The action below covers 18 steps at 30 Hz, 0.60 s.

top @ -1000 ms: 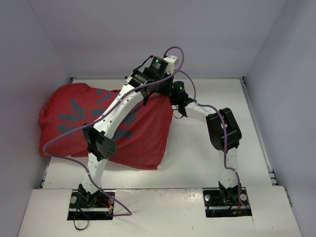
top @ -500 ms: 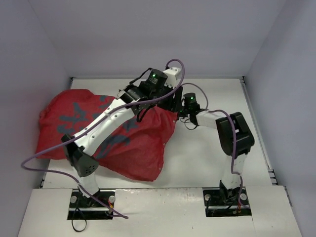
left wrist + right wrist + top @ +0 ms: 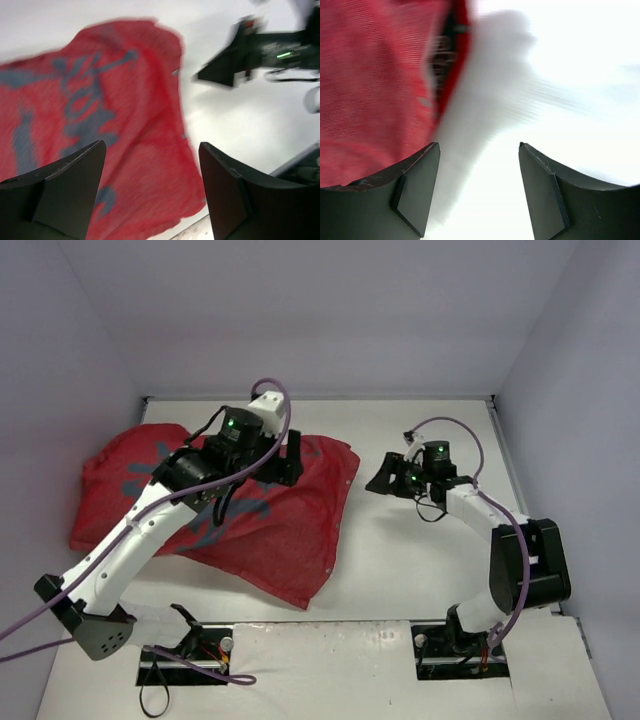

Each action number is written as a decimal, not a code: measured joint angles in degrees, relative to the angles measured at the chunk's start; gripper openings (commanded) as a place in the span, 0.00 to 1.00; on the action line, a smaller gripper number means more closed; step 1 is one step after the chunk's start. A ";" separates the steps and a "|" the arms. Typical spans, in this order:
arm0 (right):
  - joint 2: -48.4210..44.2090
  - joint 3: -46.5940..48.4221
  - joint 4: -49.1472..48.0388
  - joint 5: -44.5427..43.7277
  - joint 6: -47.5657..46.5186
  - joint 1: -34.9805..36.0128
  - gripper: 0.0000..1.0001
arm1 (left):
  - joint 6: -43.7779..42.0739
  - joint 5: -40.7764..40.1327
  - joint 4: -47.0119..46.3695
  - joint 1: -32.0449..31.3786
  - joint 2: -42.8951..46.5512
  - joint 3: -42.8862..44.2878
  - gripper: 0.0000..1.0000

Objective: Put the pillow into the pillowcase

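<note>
Change since half a second ago: both claws were bunched at the far right corner of the pillowcase. Now they are apart. The left claw is back over the far right part of the cloth. The right claw is off the cloth, over bare counter just right of the pillowcase's right edge. That far right corner now lies lower and more spread out.

Top view: the pillowcase lies on the left half of the counter. Its long axis runs left to right, with the right end swung slightly toward the near edge. Grey-blue print faces up. It looks puffed, but whether the pillow is inside cannot be told.

Left wrist view: left claw is spread wide with nothing between its fingers. The pillowcase is below it and the right claw is beyond the cloth's edge.

Right wrist view, motion-blurred: right claw is also spread and holds nothing. The red pillowcase fills the left of the view, with white counter on the right.
</note>
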State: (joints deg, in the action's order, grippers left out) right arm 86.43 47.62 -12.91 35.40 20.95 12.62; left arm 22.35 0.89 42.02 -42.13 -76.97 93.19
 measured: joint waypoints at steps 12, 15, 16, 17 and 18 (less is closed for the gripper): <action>-3.32 1.64 3.30 2.43 0.00 -2.25 0.61 | 2.54 -0.44 3.69 13.11 7.45 -16.98 0.71; -3.43 1.55 3.43 3.06 -0.02 -0.22 0.62 | 3.41 2.05 1.09 12.98 2.25 -18.47 0.71; -3.54 1.46 3.45 3.28 -0.02 0.28 0.62 | 3.69 3.15 -0.35 12.98 0.22 -18.82 0.71; -3.76 1.29 3.48 3.43 -0.02 0.59 0.62 | 3.98 4.37 -1.90 12.98 -2.45 -18.82 0.71; -4.09 1.01 3.56 3.52 -0.02 0.63 0.62 | 4.15 5.42 -3.45 13.00 -5.31 -18.29 0.71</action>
State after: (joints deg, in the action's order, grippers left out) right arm 82.35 48.62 -9.34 38.92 20.93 13.26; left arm 26.50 6.31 38.57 -29.12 -82.28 74.89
